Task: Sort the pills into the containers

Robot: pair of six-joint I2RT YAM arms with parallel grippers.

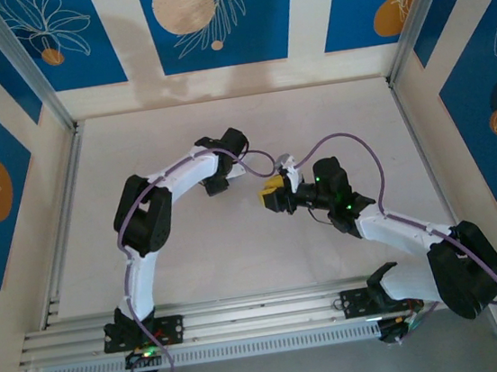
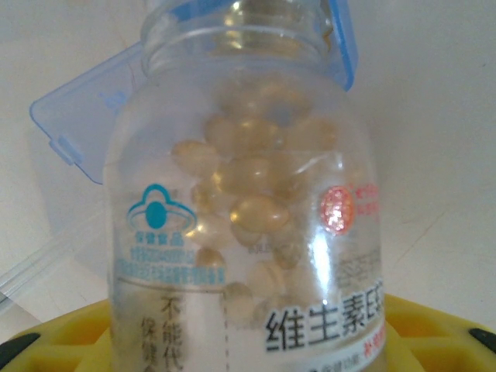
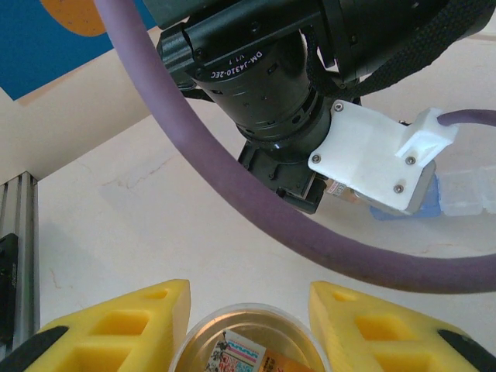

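**A:** Top view first. Where are the arms?

**B:** Both reach to mid-frame over the surface [image 1: 241, 269]. The left hand [image 1: 223, 182] is just left of centre and the right hand [image 1: 273, 196] just right of it, close together. Their grips are too small to read here.

**A:** Left wrist view?

**B:** The vial [image 2: 240, 232] runs up the centre of the frame, neck at the top, with no cap on it that I can make out. The pills [image 2: 260, 213], tan ovals, bunch in its middle and toward the neck. Yellow fingers [image 2: 66, 341] in the lower corners flank its base, so I judge the left hand clenched on the vial. Behind the neck, at upper left, is the box [image 2: 74, 128], its blue lid swung open.

**A:** Right wrist view?

**B:** The right hand's fingers, lower left and lower right, pinch a round gold-coloured piece at bottom centre, which I take to be the cap [image 3: 248, 341]. The box lies at the right edge, beyond the left arm's wrist. I cannot tell whether any cell holds pills.

**A:** So which step is this?

**B:** Pouring, I'd say. The vial is open and its mouth points at the box. Next, the mouth needs to sit over one cell. The tilt should be slow, because these smooth ovals will likely roll out in a rush and skip into neighbouring cells.
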